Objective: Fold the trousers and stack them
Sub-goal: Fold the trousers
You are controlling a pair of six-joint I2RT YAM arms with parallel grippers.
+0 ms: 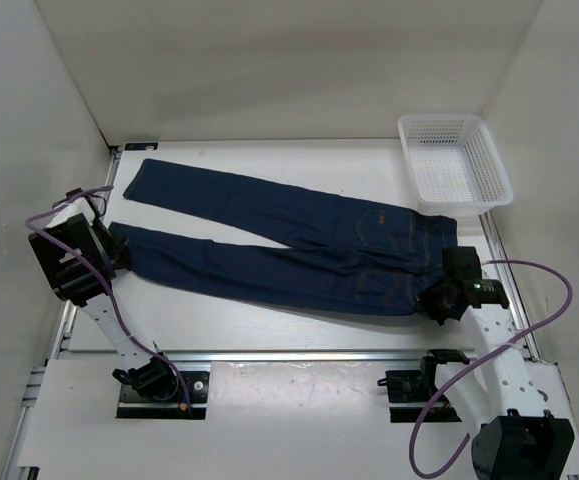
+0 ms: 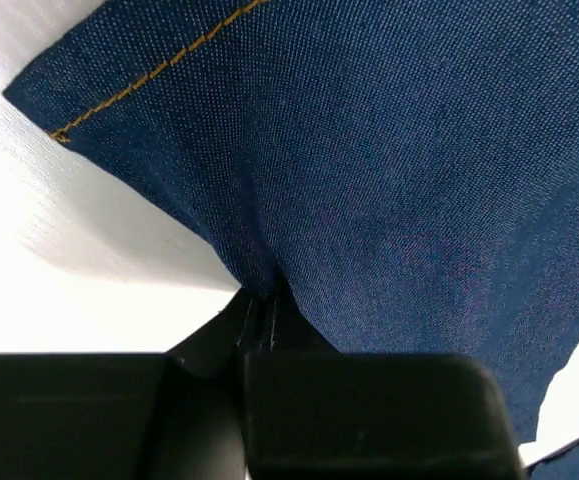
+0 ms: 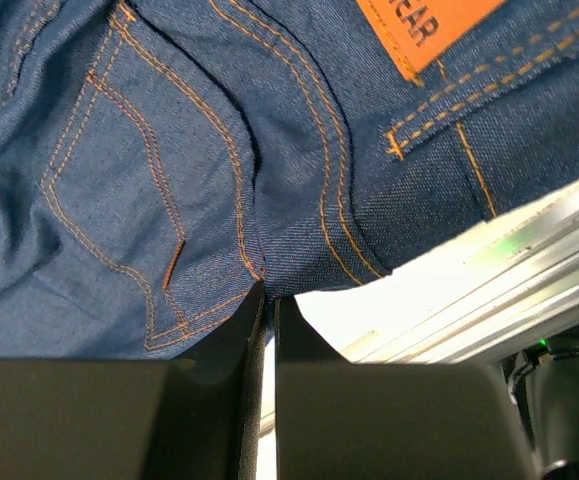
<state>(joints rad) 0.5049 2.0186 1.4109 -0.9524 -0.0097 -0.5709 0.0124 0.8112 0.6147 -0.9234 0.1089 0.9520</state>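
The trousers [image 1: 299,245] are laid flat on the white surface [image 1: 269,325], back side up. The waistband is placed at the right and the two legs are stretched out to the left. The legs are spread apart in a narrow V, so that a wedge of bare surface is seen between them. The farther leg ends near the far left corner, and the nearer leg ends at the left edge.

The left end effector [image 1: 119,250] is set at the end of the nearer leg. In the left wrist view its fingers [image 2: 369,410] are closed on the denim, which is drawn into a small pucker between the tips. A line of orange hem stitching [image 2: 139,80] is seen just beyond, and a shadow is cast on the surface beneath the cloth.

The right end effector [image 1: 437,300] is placed at the near corner of the waistband end. In the right wrist view its fingers [image 3: 389,420] are pressed together on the near edge of the denim, just below a back pocket [image 3: 119,200] outlined in orange thread. An orange-brown patch [image 3: 419,30] is seen on the waistband farther off.

A white mesh basket [image 1: 412,170] is stood at the far right corner, close beside the far end of the waistband.
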